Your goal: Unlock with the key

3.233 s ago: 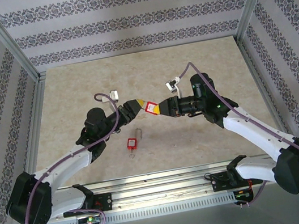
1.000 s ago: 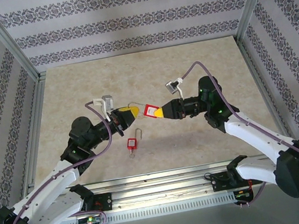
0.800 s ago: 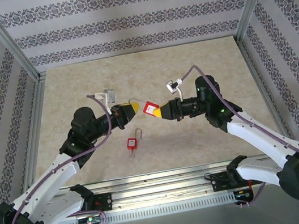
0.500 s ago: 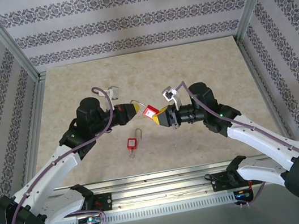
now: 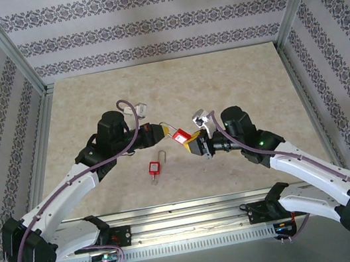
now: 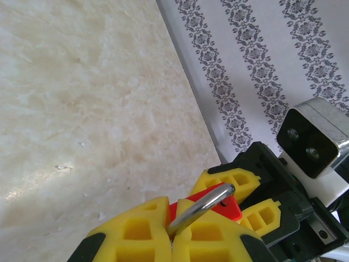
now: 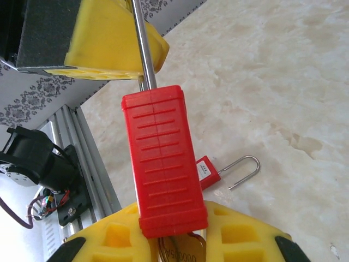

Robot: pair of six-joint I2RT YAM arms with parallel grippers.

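Both grippers are sitting lower in the overhead view than three seconds ago, having carried the red padlock (image 5: 178, 135) a little toward 6 o'clock. The right gripper (image 5: 193, 143) is now meeting it from 4 o'clock rather than from 3 o'clock.

The left gripper (image 5: 160, 134) is sitting at 9 o'clock of the padlock. Its yellow fingers (image 6: 139, 215) are pressing together on the steel shackle (image 6: 200, 209), which is poking out from between them toward 2 o'clock in the left wrist view.

The padlock body is hanging clear of the table (image 5: 90, 105), stretched in the air between the two grippers and lying inside neither pair of jaws. Only its shackle is lying in the left jaws, and its lower end is butting against the right fingertips.

In the right wrist view the ribbed red body is running from 12 o'clock down to 6 o'clock, with its lower end resting at the mouth of the right jaws. Those jaws are standing narrowly apart and clamping a brass key (image 7: 182, 251), whose head is showing between the yellow pads just beneath the padlock. Whether the blade is fully in the lock cannot be told.

A second red padlock (image 5: 154, 168) is lying on the table at 7 o'clock of the held one, with its shackle pointing toward 1 o'clock, apart from both grippers.
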